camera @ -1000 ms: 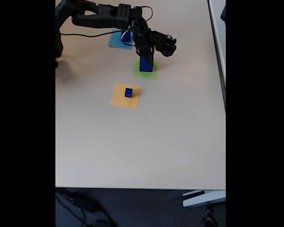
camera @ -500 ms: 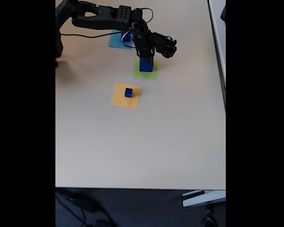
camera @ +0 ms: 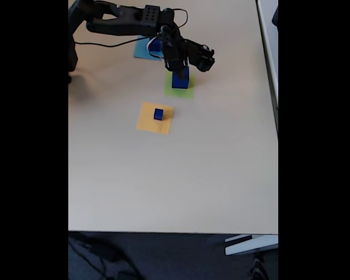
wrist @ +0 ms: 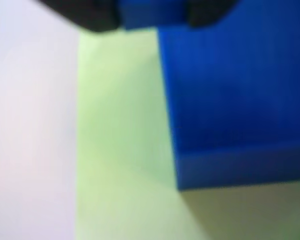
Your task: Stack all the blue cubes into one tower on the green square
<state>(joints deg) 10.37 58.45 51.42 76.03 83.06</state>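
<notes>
1. At the upper left of the fixed view, the black arm reaches across the table [camera: 163, 186] from the left edge. A light-blue paper square [camera: 143, 50] peeks out from under it.
2. The gripper [camera: 179, 69] has crept a little to the left since a moment ago. It sits right on top of the big blue block [camera: 180, 80]. That block looks tall, like a smaller block may sit on it, but I cannot be sure.
3. The big block stands on the green square [camera: 188, 91], in the upper middle of the frame. In the wrist view the block [wrist: 235, 100] sits toward the right on the green square [wrist: 125, 140].
4. The gripper is closed. Dark finger shapes flank something blue at the top of the wrist view, all blurry.
5. I think a block was just gripped.
6. Lower down, the small blue block [camera: 158, 114] waits on the orange square [camera: 146, 123]. It is well apart from the tower. Nothing stands between them.
</notes>
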